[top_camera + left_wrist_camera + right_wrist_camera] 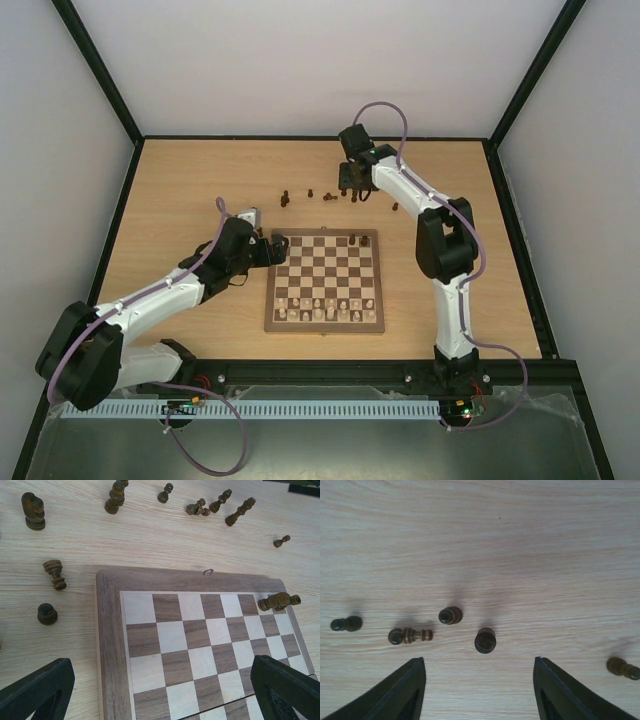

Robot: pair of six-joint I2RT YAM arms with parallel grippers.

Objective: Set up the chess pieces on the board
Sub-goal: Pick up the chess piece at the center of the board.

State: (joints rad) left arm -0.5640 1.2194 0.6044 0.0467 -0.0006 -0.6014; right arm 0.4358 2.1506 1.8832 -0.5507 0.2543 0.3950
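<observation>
The chessboard (325, 262) lies mid-table; its brown frame shows in the left wrist view (110, 630). Two dark pieces stand upright on far-row squares (356, 240). Several dark pieces are scattered on the table behind the board (330, 195): a knight (33, 511), a rook (54, 574), a pawn (47, 614). My left gripper (162, 690) is open and empty over the board's far-left corner (262, 248). My right gripper (479, 690) is open and empty above the table (352, 182), just short of an upright dark piece (485, 640). Another upright piece (450, 615) and a toppled one (410, 635) are beside it.
Pale pieces (328, 310) stand in the board's two near rows. A small metal hook (208, 572) sticks out from the board's far edge. More dark pieces lie at the sides of the right wrist view (346, 624) (622, 667). Black frame rails edge the table (320, 137).
</observation>
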